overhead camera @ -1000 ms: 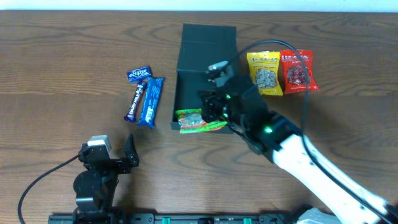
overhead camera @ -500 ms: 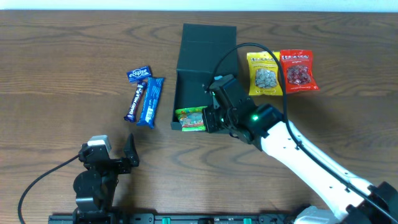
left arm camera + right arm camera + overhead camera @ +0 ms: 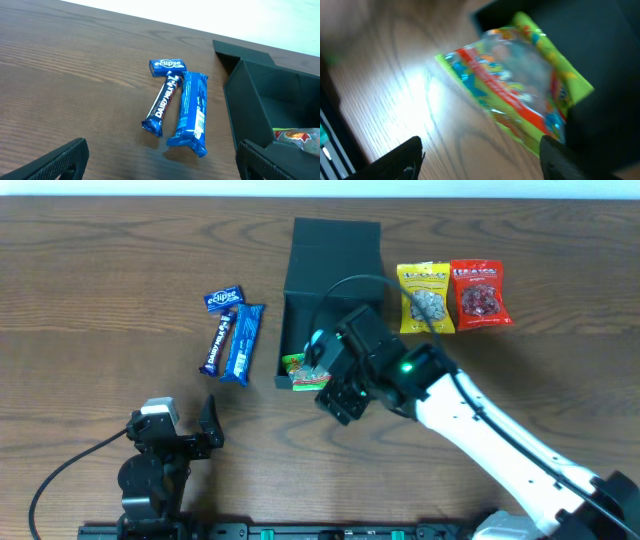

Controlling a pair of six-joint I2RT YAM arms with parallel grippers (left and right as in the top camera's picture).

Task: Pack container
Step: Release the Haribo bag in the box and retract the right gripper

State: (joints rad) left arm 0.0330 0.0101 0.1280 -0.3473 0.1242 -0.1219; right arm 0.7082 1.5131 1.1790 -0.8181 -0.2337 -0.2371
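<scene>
Container point(image 3: 331, 272) stands at the middle of the bench point(image 3: 100, 270), close to the far edge. It is dark teal and open, with its flap lid laid back toward that edge.

A green snack packet point(image 3: 303, 372) lies across the container's near-left corner. In the right wrist view one end sits over the dark interior and the other over bare wood. Whether it rests on the rim cannot be told.

Right hand point(image 3: 487, 160) hangs over that packet, fingers spread wide to either side and pinching nothing. The arm reaches in from the near-right corner of the bench.

Left hand point(image 3: 165, 160) is low near the near edge, left of centre. Its fingers are spread and nothing is between them.

Left of the container, apart from it:
- an eclipse gum pack point(image 3: 223, 299)
- just nearside of it, a Dairy Milk bar point(image 3: 217, 346)
- a blue wrapped bar point(image 3: 243, 343) side by side with the Dairy Milk bar, touching or nearly so

Right of the container, toward the far edge, a yellow snack packet point(image 3: 425, 298) and a red snack packet point(image 3: 478, 294) lie flat, edges meeting.
</scene>
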